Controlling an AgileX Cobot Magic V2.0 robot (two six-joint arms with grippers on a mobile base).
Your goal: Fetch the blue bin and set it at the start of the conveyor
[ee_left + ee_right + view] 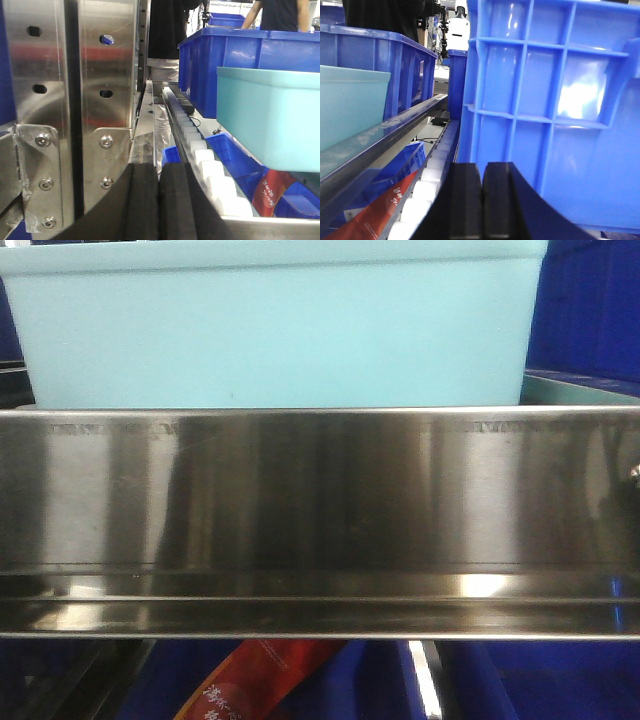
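Warehouse sorting line, ribbed blue crates (555, 100), steel racking (120, 65), roller track (205, 156)

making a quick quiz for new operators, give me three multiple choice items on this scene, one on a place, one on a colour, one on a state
1. In the front view, where does the blue bin show relative to the steel rail?
A) above its top edge
B) below it
C) lying in its trough

2. What colour is the ribbed crate beside the right gripper?
A) red
B) dark blue
C) green

3. How do the pads of the left gripper stand?
A) wide apart
B) clamped on the bin
C) closed together, holding nothing

Answers:
1 A, the bin's wall rises over the rail's upper edge.
2 B, its gridded wall is deep blue.
3 C, the black pads meet with nothing between them.
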